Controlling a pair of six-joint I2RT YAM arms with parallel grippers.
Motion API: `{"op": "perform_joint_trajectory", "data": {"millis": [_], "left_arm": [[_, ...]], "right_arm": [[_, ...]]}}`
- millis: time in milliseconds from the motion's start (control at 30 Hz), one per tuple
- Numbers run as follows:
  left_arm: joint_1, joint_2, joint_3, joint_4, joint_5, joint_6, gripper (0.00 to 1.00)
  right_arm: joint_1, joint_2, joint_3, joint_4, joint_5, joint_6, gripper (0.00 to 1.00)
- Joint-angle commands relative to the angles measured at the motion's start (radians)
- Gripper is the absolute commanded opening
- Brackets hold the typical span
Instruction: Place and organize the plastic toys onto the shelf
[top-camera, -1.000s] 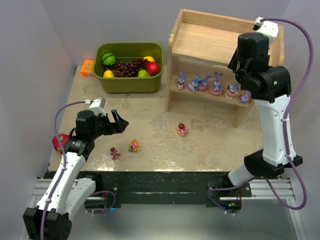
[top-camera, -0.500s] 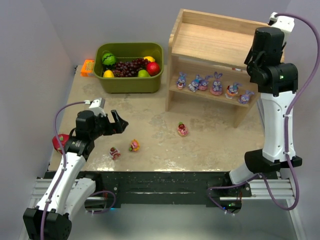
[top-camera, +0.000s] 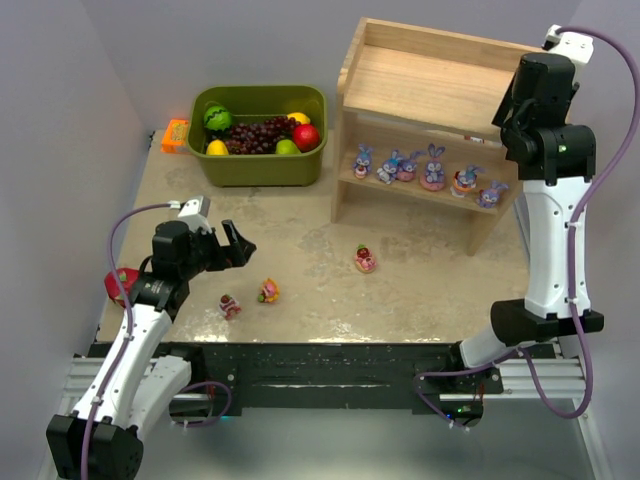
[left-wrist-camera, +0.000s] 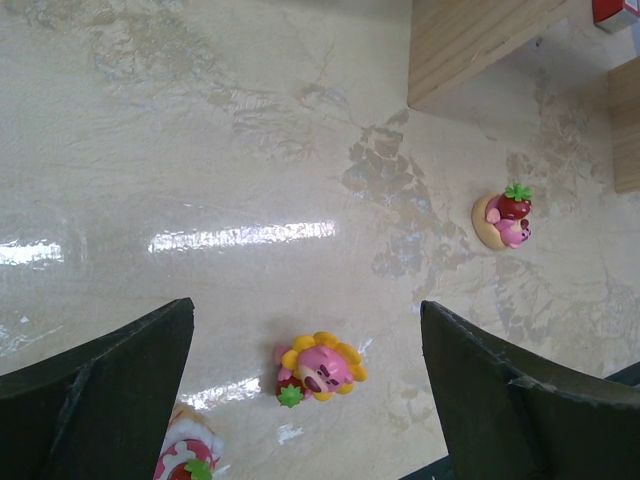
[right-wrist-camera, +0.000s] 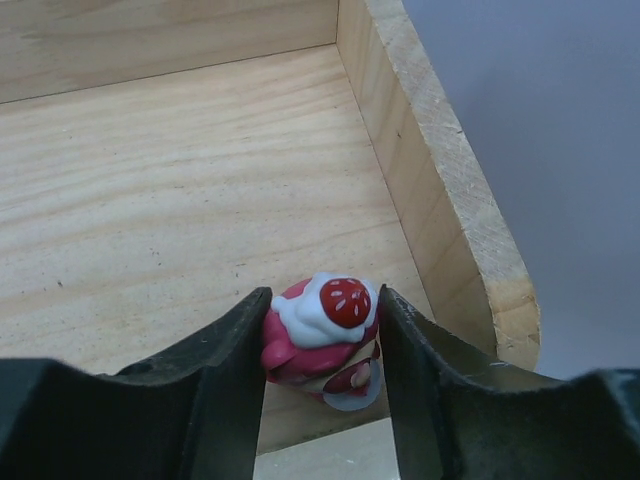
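From above, the right arm hides its own jaws over the shelf at upper right, and the left arm half covers a red thing at the left edge. The bin at upper left holds fruit, the shelf's lower tier holds six bunnies, three toys lie on the table, and the left gripper is spread. At the left wrist, a flower bear sits low between the spread fingers, a strawberry bear lies at right, and a third toy is cut off at the bottom edge. At the right wrist, the right gripper pinches a red bear at the top tier's front right corner, and whether it rests on the board is unclear.
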Motion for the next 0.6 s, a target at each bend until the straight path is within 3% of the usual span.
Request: {"op": "perform_joint_trajectory", "data": {"millis": [0, 100, 233, 400, 567], "left_arm": [[-0.003, -0.001, -0.008, 0.012, -0.002, 0.012, 1.0], [-0.003, 0.001, -0.006, 0.012, -0.001, 0.012, 1.0], [-0.003, -0.002, -0.006, 0.012, -0.002, 0.012, 0.99], [-0.003, -0.01, -0.005, 0.007, -0.005, 0.012, 1.0], [-0.003, -0.019, -0.006, 0.007, -0.011, 0.012, 0.99]], "right_arm": [[-0.006, -0.01, -0.013, 0.003, -0.009, -0.018, 0.61], [-0.006, -0.031, -0.03, 0.029, -0.008, -0.021, 0.74], [-0.005, -0.038, -0.028, 0.034, -0.008, -0.026, 0.82], [-0.005, -0.07, -0.013, 0.039, -0.032, -0.018, 0.85], [-0.006, -0.159, 0.001, 0.063, -0.186, -0.006, 0.92]]}}
